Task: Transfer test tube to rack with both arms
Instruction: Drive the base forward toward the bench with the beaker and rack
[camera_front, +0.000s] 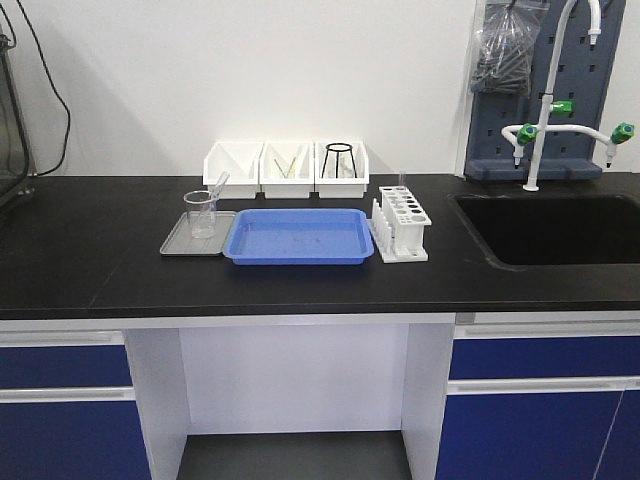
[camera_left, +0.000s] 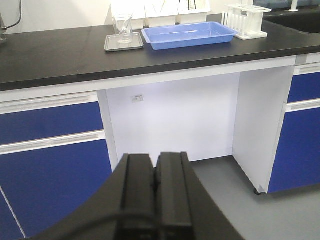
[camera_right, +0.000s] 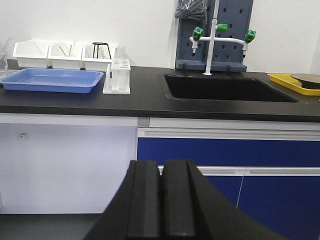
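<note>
The test tube (camera_front: 216, 187) leans slanted inside a clear beaker (camera_front: 201, 212) on a small grey tray (camera_front: 176, 243), left of centre on the black counter. The white rack (camera_front: 400, 224) stands to the right of a blue tray (camera_front: 298, 236). No arm shows in the front view. In the left wrist view my left gripper (camera_left: 155, 159) is shut and empty, low in front of the counter, far from the beaker (camera_left: 122, 27) and the rack (camera_left: 246, 21). My right gripper (camera_right: 161, 165) is also shut and empty, below counter height, with the rack (camera_right: 117, 76) up to its left.
Three white bins (camera_front: 285, 167) line the wall behind the trays. A sunken black sink (camera_front: 550, 228) with a white tap (camera_front: 545, 110) lies to the right. A yellow tray (camera_right: 295, 82) sits past the sink. Blue cabinet drawers (camera_front: 60, 400) flank an open knee space under the counter.
</note>
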